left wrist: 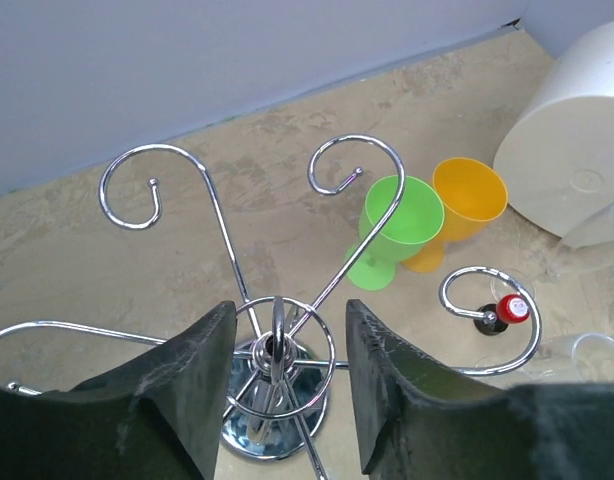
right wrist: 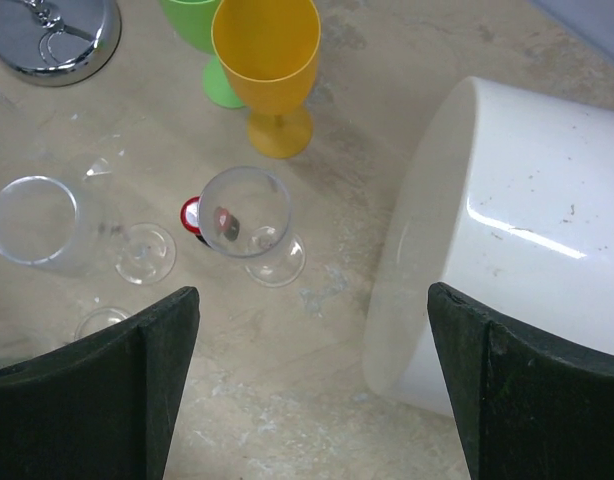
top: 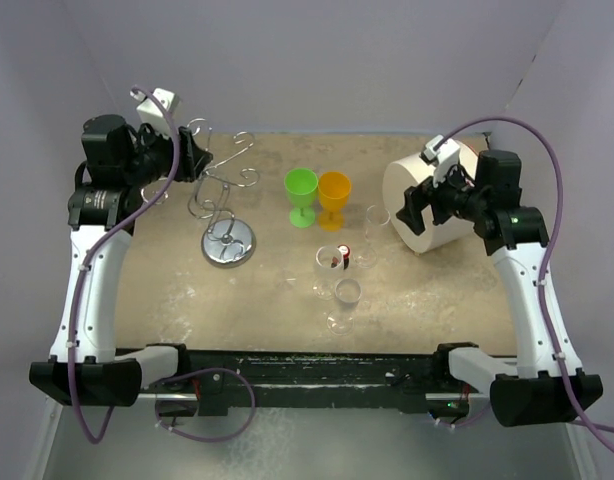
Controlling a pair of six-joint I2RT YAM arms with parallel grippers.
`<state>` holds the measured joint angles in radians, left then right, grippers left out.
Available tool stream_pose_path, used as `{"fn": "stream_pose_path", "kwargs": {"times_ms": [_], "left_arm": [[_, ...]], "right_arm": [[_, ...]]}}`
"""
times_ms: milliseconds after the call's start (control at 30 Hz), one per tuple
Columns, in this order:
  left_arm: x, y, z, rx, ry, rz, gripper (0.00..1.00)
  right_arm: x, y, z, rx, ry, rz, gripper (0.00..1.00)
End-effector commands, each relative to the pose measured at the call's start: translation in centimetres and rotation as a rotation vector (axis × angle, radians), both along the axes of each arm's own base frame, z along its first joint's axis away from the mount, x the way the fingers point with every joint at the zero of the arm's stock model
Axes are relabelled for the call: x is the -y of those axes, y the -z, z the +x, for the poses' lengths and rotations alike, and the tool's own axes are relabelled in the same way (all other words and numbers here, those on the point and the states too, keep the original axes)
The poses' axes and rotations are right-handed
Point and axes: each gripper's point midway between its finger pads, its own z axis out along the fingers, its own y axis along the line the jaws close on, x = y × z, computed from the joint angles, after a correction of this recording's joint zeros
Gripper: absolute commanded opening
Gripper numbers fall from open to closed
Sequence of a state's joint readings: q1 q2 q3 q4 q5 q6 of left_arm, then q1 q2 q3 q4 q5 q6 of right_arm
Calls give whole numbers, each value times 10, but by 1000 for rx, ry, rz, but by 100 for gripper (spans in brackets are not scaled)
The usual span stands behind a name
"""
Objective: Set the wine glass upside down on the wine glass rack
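Fingers [left wrist: 187,400] of left gripper [left wrist: 287,325] apart astride wine glass rack [left wrist: 275,430] (apparently no contact); right gripper [right wrist: 312,320] likewise open.

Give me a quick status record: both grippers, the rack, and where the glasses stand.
left gripper: open, above the wine glass rack, holding nothing
right gripper: open, empty, beside the white cylinder
rack stance: upright on the table
clear wine glasses: upright on table, mid-right
green cup, orange cup: upright, side by side
glass hung on rack: none visible
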<state>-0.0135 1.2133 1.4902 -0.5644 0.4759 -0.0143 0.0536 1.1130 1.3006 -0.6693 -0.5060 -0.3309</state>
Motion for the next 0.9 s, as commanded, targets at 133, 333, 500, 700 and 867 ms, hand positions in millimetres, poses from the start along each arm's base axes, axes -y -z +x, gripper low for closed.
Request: {"fn": "stream_pose_path", "kwargs": {"times_ms": [133, 333, 500, 700, 867], "left_arm": [[-1, -37, -15, 142, 14, 38, 74], [-19, -52, -23, 195, -48, 117, 95], [-33, -57, -25, 202, -96, 147, 99], [-43, -56, -20, 198, -130, 170, 99], [-46, -56, -19, 198, -139, 173, 99]], "right_arm": [[-15, -6, 8, 51, -57, -47, 92], [-19, -1, 34, 18, 31, -90, 78], [-24, 8, 43, -23, 56, -109, 69], [-33, 28, 46, -75, 45, -167, 59], [-37, 35, 44, -101, 34, -181, 54]]}}
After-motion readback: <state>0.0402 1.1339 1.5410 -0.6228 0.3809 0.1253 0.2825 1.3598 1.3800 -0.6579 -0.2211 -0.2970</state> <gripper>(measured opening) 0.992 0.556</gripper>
